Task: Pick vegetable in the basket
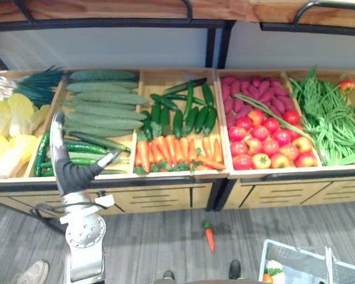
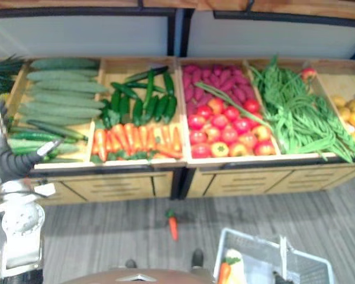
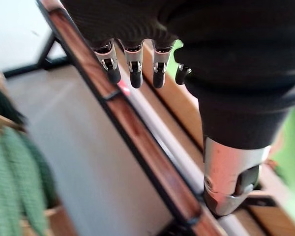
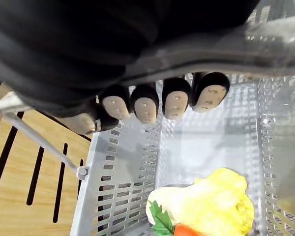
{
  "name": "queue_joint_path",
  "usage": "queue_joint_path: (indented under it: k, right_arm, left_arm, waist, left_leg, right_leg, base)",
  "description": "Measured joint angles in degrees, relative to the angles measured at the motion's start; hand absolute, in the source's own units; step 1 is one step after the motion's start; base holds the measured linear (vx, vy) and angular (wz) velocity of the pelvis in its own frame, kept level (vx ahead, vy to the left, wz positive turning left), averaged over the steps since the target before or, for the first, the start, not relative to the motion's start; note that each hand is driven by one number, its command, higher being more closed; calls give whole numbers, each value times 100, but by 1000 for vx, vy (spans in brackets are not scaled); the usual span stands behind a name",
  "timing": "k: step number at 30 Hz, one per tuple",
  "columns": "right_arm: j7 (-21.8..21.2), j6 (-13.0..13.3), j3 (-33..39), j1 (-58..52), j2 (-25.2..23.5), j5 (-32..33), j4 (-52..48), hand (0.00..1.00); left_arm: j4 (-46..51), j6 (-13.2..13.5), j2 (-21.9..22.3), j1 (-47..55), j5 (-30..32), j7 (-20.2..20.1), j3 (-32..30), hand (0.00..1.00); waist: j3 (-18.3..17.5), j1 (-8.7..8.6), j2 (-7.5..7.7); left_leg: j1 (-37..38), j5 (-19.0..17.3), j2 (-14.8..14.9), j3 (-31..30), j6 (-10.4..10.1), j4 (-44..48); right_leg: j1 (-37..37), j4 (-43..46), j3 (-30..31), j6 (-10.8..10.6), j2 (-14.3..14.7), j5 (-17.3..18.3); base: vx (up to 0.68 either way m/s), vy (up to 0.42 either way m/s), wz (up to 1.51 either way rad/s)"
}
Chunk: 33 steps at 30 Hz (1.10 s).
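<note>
Seeing my left hand (image 1: 69, 170) empty, straight-fingered by the cucumbers (image 1: 100, 102) at 9 o'clock, I fear a loose grasp dropping one short of the basket (image 1: 302, 261) my right hand (image 4: 176, 99) grips at 5 o'clock.

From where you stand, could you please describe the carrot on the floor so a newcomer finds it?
Find the wooden produce stand, then the grey floor before it. One orange carrot with a green top lies there, loose, outside every bin.
</note>
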<state>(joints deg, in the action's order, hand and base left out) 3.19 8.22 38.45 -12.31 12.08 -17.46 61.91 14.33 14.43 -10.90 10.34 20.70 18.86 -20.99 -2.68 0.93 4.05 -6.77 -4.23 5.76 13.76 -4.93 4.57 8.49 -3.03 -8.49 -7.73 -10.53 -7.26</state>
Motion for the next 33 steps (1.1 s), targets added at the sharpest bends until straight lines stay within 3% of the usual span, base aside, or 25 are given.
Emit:
queue_joint_path:
  k: [2,7,12,15,17,21,26,33]
  right_arm:
    - [51,0,-7,0,-16,2,-2,100]
    - [211,35,-79,-42,-118,62,-29,100]
    - [383,53,-306,-173,-252,266,-24,100]
    - [392,67,-303,-196,-314,313,21,100]
    - [397,68,-301,-111,-305,410,200,100]
    - [394,59,-312,-38,-312,409,272,100]
    - [389,44,-651,1,-293,402,381,100]
    - [384,-9,-860,9,-290,399,387,100]
  left_arm:
    - [-991,-96,-61,19,470,301,-265,0]
    - [-3180,-600,-46,121,938,810,-673,0]
    - [-5267,-894,35,144,966,1047,-1150,0]
    - [-6332,-938,230,168,543,1063,-1503,0]
    - [-7003,-997,413,217,285,868,-1682,0]
    - [-7516,-1188,599,287,-41,190,-1711,0]
    - [-7599,-1171,678,82,-167,-583,-1055,0]
    - [-7669,-1061,689,-3,-315,-799,-437,0]
  waist:
    - [-18,-63,-18]
    - [-83,-76,-38]
    - [-155,-101,-62]
    - [-185,-121,-55]
    - [-182,-230,-58]
    - [-155,-244,-89]
    - [-144,-260,-128]
    - [-89,-265,-151]
  left_leg:
    - [37,7,-23,-44,-3,-62]
    - [132,86,-76,-57,0,-326]
    - [331,152,-74,-50,-26,-554]
    - [385,183,-70,-30,-62,-607]
    - [453,191,-61,-16,-52,-641]
    - [609,128,-12,214,-97,-646]
    - [654,88,9,292,-139,-633]
    - [692,50,6,300,-172,-633]
  right_leg:
    - [-80,-5,-66,75,-22,49]
    - [-85,-87,-99,165,-36,111]
    - [-202,-201,-122,163,8,110]
    - [-221,-262,-114,162,32,110]
    - [-272,-294,-74,152,56,101]
    - [-273,-294,146,122,123,83]
    - [-262,-295,219,130,150,88]
    - [-274,-298,225,152,143,107]
  base:
    - [-52,7,13]
    - [-26,3,1]
    - [27,-6,-2]
    - [68,-5,-4]
    - [53,-8,-5]
    - [39,-14,-31]
    - [-13,-30,-11]
    - [-14,-12,-1]
